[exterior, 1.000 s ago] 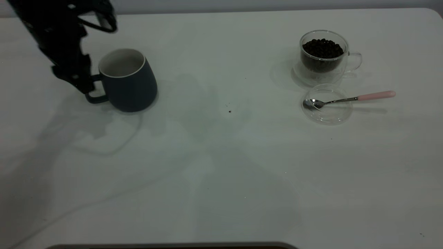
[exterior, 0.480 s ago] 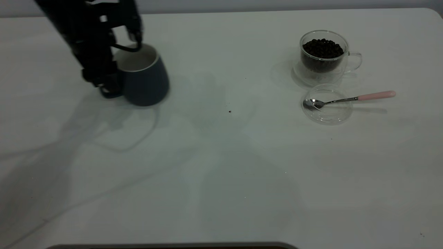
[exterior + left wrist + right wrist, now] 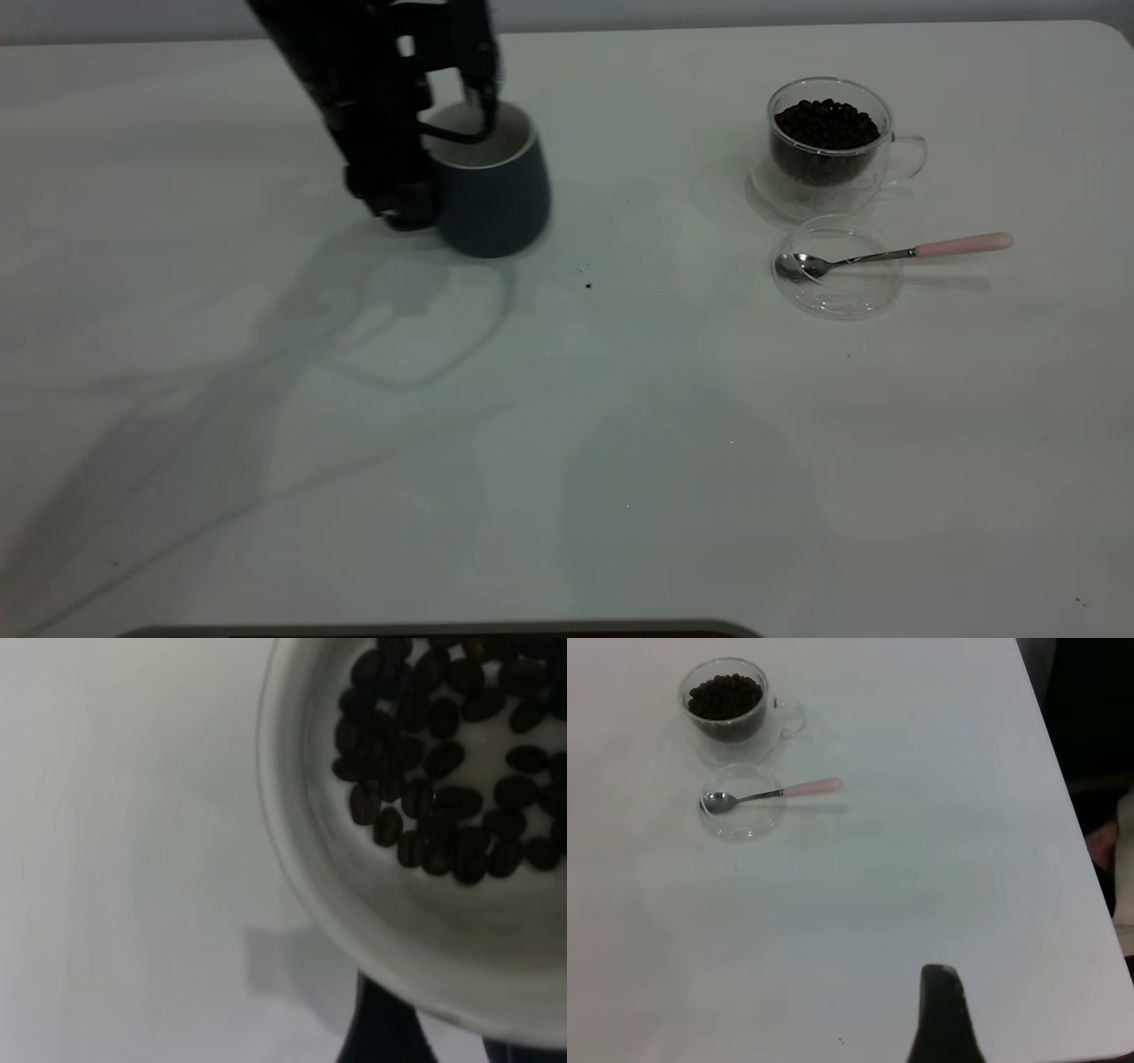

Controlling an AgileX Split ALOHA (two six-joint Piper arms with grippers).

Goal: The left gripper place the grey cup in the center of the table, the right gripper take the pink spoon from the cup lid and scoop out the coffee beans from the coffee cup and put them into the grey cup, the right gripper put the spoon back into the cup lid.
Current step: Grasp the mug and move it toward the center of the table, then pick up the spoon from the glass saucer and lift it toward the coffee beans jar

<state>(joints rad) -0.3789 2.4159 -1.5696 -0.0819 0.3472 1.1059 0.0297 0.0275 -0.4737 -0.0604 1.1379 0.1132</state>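
Observation:
My left gripper [image 3: 405, 206] is open at the handle of the grey cup [image 3: 496, 199], which is left of the table's centre, toward the back. In the left wrist view the cup's pale inside [image 3: 390, 895] holds several coffee beans [image 3: 443, 806]. The glass coffee cup [image 3: 828, 142] full of beans stands at the back right. The pink-handled spoon [image 3: 886, 254] lies across the clear cup lid [image 3: 842, 297] in front of it. My right gripper [image 3: 943, 1019] hangs over the table's near right part, far from the spoon [image 3: 775, 793], lid [image 3: 744, 822] and coffee cup [image 3: 726, 704].
A few dark crumbs [image 3: 588, 285] lie on the white table near its centre. The table's right edge [image 3: 1063, 815] runs close to my right arm.
My left gripper has moved the grey cup from the far left toward the centre, rightward and slightly back. The spoon, lid and coffee cup have not moved.

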